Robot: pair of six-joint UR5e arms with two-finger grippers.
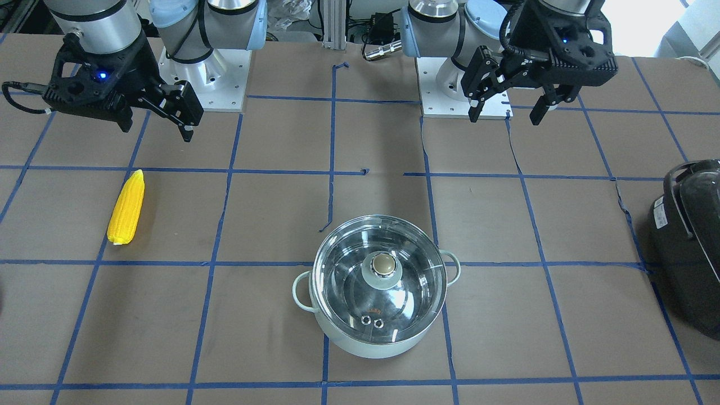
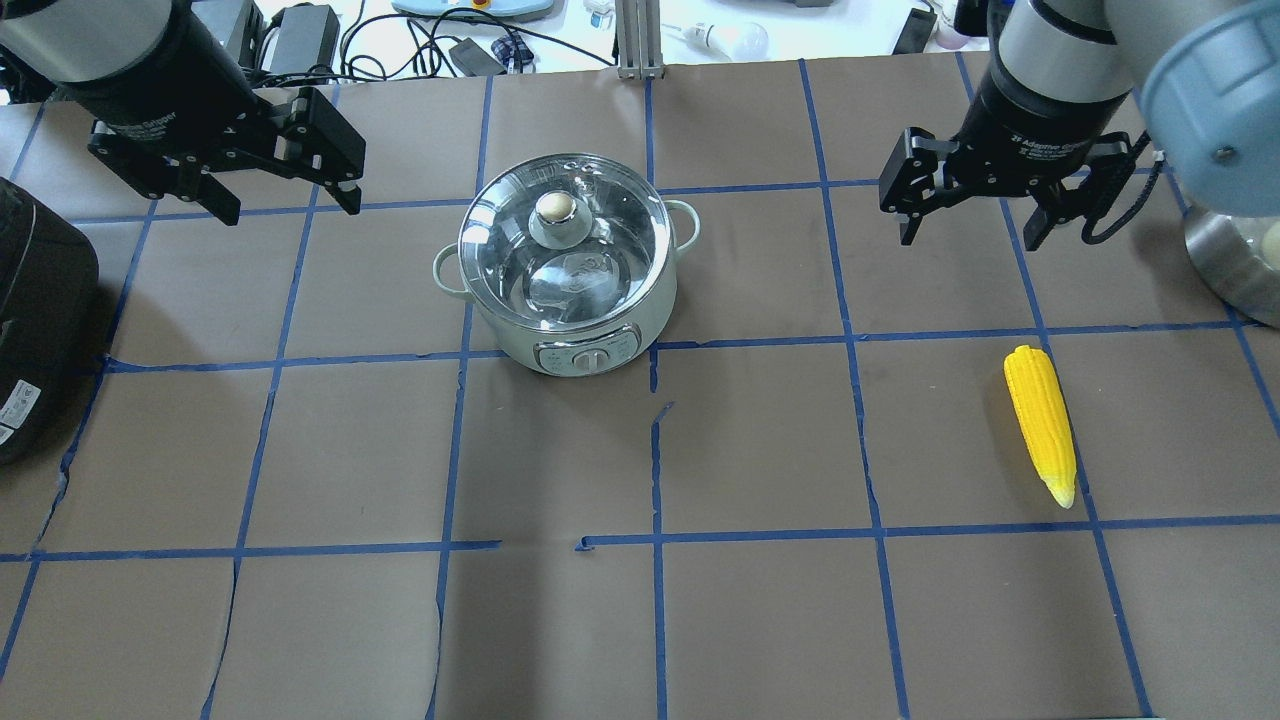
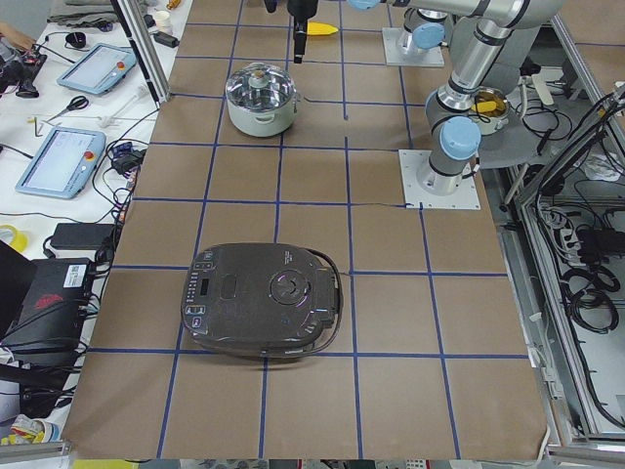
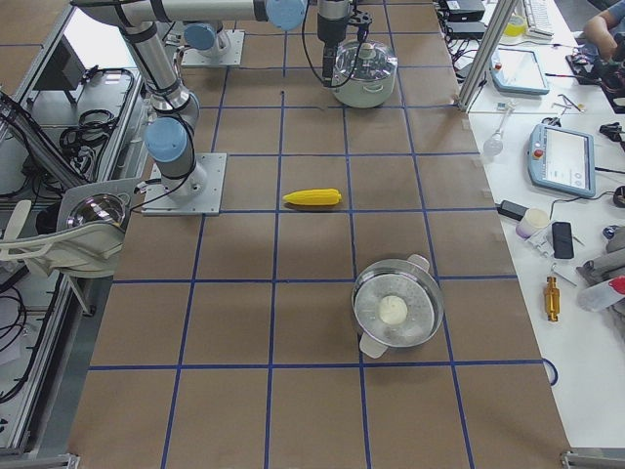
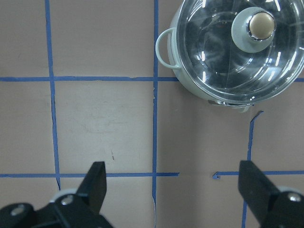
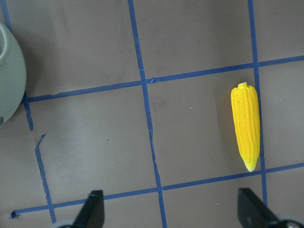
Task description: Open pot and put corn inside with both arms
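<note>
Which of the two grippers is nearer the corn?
The right gripper: the corn lies close by it, while the left gripper hangs on the far side of the pot.

Black cooker (image 3: 262, 299) on brown table (image 2: 760, 620) (blue tape grid (image 2: 658, 600)); tablet (image 3: 61, 156) alongside.

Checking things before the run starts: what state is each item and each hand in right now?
Round mint-green pot: upright, closed.
Round glass lid with beige knob: seated on the pot.
Bright yellow corn cob: lying on the table, outside the pot.
Black two-finger left hand: open, empty.
Black two-finger right hand: open, empty.
Large black appliance: lid shut.
</note>
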